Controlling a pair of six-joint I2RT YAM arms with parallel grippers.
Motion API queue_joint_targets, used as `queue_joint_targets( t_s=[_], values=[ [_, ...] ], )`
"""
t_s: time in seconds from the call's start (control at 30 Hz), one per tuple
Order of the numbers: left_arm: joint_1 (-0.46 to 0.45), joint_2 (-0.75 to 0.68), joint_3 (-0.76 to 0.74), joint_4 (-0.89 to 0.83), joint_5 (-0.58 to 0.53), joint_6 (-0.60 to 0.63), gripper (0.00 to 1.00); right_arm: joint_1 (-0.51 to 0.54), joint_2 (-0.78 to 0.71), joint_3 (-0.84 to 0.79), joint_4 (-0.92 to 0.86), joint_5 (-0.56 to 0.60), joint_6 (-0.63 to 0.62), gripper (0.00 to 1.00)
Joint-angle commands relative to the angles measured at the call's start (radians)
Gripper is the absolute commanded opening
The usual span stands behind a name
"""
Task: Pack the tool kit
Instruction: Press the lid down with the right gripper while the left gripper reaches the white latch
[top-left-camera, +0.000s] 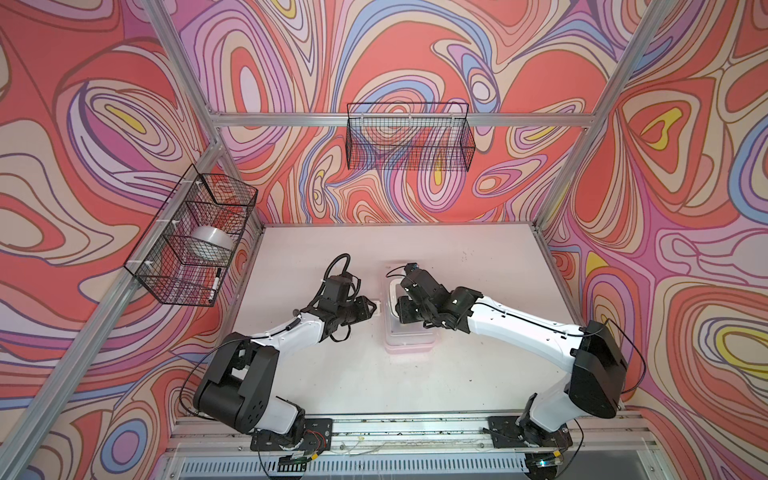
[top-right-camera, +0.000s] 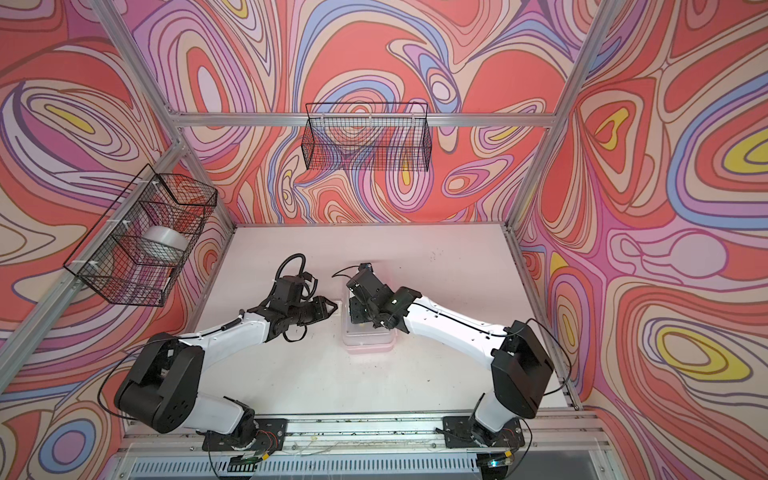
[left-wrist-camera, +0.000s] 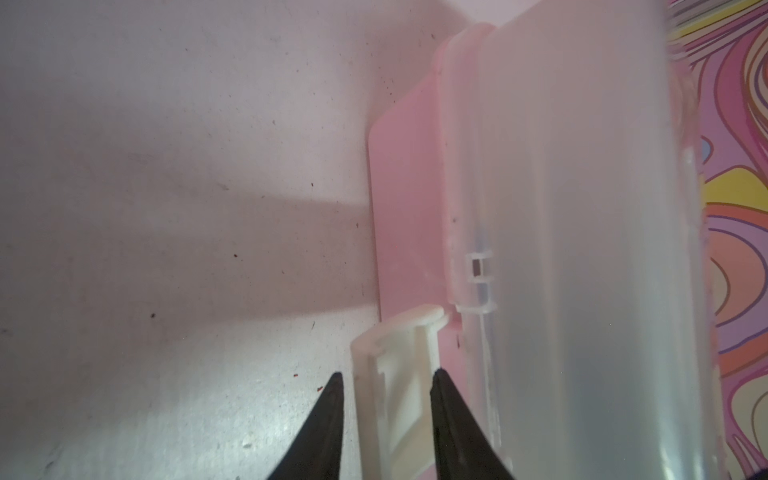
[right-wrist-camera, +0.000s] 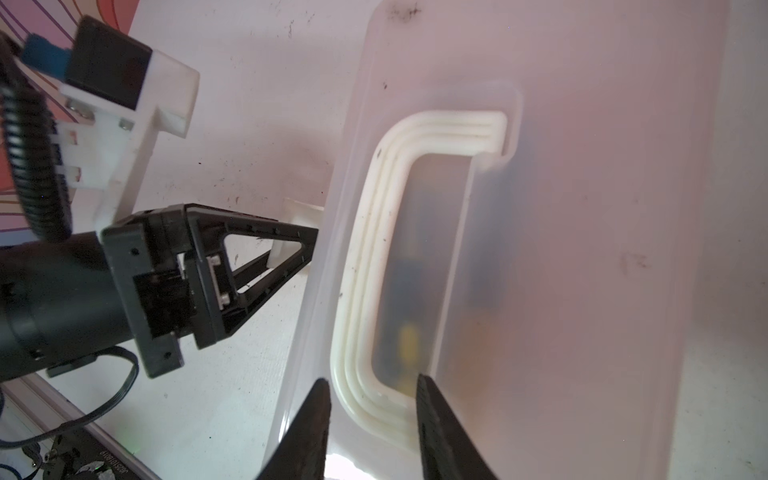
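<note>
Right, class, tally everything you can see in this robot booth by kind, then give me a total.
Robot arms: 2
Wire baskets: 2
Plastic case: 1
White bowl: 1
Marker pen: 1
Total: 7
Whatever lies inside the case is too blurred to count.

The light falls evenly from overhead in both top views. It is bright, and the arms throw soft shadows on the white bench (top-left-camera: 457, 382). The left wrist view is dimmer, with a broad shadow band across the bench and the tool-kit case (left-wrist-camera: 582, 249) blurred. In the right wrist view the white handle (right-wrist-camera: 370, 249) is crisp, but the right pincer (right-wrist-camera: 370, 380) tips are blurred.
</note>
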Motion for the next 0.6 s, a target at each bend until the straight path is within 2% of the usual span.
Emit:
queue_joint_targets(
  t_s=[0.0,0.17,0.57],
  values=[
    [0.006,0.02,-0.019,0.068,0.042,-0.047,0.23,-0.008,0.015,0.014,-0.009,-0.007,0.0,0.36],
    [0.011,0.018,-0.034,0.078,0.037,-0.065,0.16,-0.011,0.018,0.009,-0.013,-0.004,0.0,0.36],
    [0.02,-0.031,-0.025,0.053,0.057,-0.071,0.14,-0.023,0.03,0.001,-0.01,-0.003,-0.006,0.35]
  ],
)
